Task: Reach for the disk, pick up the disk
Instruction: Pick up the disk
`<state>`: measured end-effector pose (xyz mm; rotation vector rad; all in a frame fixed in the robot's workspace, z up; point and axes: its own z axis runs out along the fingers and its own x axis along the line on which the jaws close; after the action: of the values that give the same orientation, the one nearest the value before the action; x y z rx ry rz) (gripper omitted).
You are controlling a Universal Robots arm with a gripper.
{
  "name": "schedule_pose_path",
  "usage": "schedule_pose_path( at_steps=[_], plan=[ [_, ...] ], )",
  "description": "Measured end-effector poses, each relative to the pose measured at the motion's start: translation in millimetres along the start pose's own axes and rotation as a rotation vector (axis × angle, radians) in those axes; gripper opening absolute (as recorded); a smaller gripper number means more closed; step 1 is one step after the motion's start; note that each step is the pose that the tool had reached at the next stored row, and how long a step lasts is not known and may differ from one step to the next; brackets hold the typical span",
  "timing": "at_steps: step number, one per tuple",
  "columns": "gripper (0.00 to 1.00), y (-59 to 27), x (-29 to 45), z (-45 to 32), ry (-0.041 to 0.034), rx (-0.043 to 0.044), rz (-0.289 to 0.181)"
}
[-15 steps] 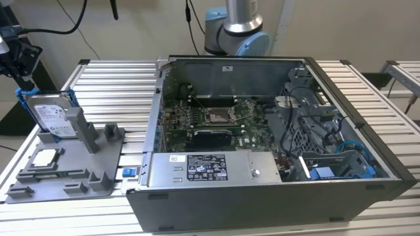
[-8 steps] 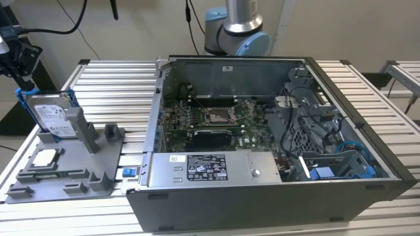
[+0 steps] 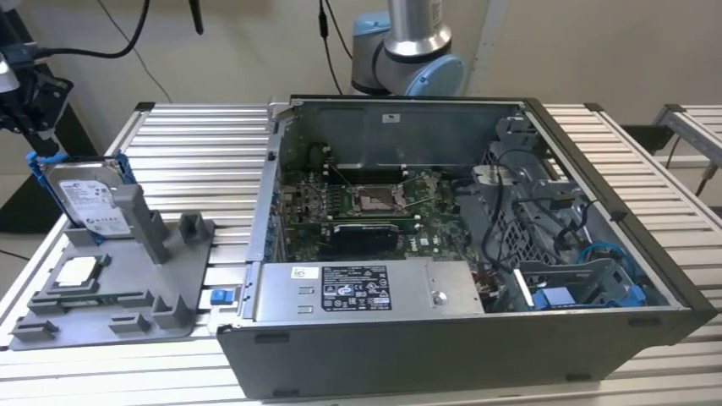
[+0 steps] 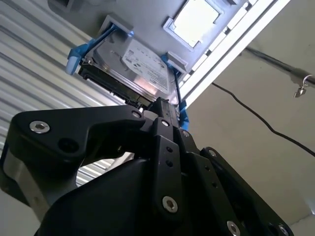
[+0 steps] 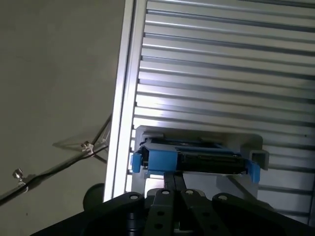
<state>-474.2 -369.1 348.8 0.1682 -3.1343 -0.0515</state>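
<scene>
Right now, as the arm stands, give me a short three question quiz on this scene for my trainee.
1. True or false: the disk lies inside the open computer case.
2. The disk is: A) flat on the table, B) standing on edge in the grey fixture, C) on the floor.
3. Which thing is the gripper nearest to?
Key: 1 false; 2 B; 3 the disk.
</scene>
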Motion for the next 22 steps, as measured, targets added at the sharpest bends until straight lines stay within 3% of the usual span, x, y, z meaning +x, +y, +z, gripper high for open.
schedule_pose_path(
  at_steps=[22],
  plan=[
    [0.0, 0.5, -0.1, 0.0, 0.0117, 0.0002, -0.355]
  ],
)
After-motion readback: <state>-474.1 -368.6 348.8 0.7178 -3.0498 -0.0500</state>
